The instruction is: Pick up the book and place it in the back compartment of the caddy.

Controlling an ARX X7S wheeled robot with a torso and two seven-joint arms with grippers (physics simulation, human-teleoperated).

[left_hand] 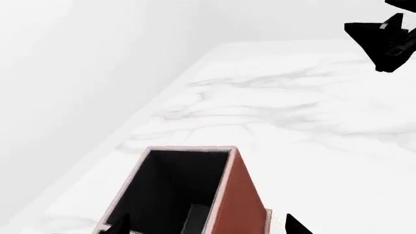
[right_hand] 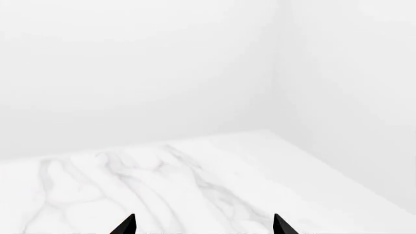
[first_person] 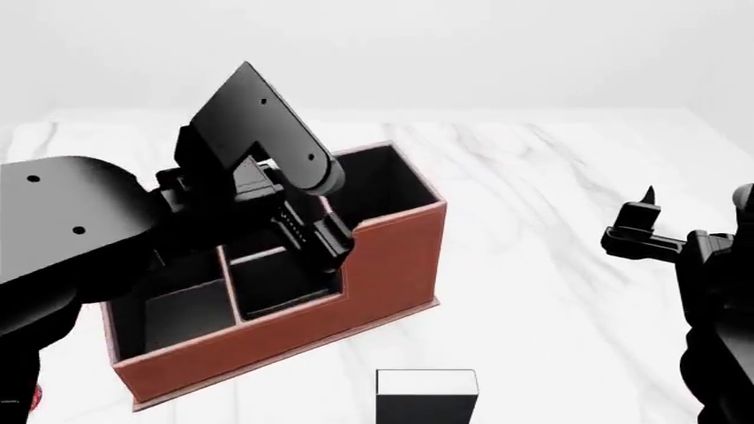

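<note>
Your left gripper [first_person: 332, 240] hangs over the caddy [first_person: 389, 265], poised above its cells — fingers spread, holding nothing. The book [first_person: 426, 395] stands on the marble table [first_person: 542, 203] just in front of the caddy, not yet picked up. Your right gripper [first_person: 637, 231] waits well apart — fingertips [right_hand: 126, 225] spread, empty.
</note>
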